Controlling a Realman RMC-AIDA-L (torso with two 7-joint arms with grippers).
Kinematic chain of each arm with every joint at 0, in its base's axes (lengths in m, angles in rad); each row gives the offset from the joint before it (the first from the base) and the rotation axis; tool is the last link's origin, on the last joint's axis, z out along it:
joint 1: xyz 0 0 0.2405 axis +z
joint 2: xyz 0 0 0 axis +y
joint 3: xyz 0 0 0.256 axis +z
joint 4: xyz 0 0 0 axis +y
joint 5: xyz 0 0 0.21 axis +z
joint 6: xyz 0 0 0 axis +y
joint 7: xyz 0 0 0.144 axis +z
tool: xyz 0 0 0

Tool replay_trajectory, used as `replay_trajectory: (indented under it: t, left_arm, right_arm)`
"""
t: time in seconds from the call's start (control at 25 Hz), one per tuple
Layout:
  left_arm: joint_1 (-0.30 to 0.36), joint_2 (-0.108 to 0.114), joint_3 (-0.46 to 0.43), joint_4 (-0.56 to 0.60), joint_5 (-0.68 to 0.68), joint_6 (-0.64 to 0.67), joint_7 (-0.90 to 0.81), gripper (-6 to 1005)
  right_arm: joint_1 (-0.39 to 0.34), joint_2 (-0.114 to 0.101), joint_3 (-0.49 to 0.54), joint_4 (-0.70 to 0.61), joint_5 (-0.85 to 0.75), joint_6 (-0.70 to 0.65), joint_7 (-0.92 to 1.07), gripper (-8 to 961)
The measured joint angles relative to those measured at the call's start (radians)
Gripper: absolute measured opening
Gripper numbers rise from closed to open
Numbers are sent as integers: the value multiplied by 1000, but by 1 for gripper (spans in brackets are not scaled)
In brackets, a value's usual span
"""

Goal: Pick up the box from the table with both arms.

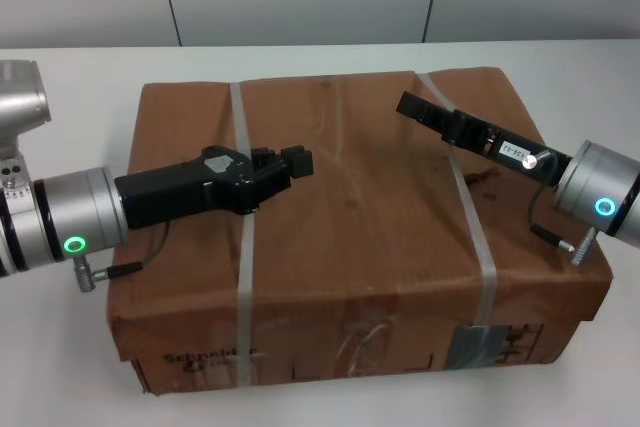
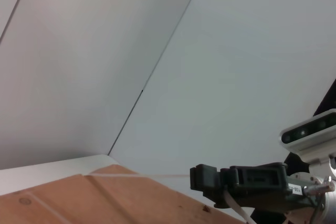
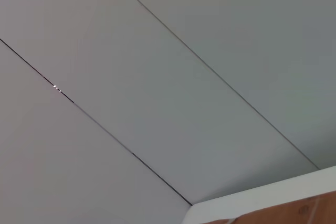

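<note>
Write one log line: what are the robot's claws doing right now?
box: on table | left claw: over box top | right claw: over box top | lift: not started

Creased, matt brown cardboard box (image 1: 360,237) with glossy whitish plastic straps (image 1: 242,247) sits on a smooth white table (image 1: 60,347); brushed silver metal wrists (image 1: 70,217).

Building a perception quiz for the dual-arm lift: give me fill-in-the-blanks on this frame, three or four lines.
1. The box rests on the white ____.
2. Two whitish ____ run across the box's top.
3. The left gripper and right gripper are both ____ the box top, not at its sides.
4. The ring light on the left wrist glows ____.

Missing words: table; straps; over; green
</note>
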Motion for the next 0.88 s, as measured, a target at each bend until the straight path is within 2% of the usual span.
replay_trajectory:
  t: [0.88]
  left_arm:
    - [4, 3, -1, 0, -10, 0, 3, 122]
  right_arm:
    - [-13, 2, 0, 0, 12, -8, -1, 41]
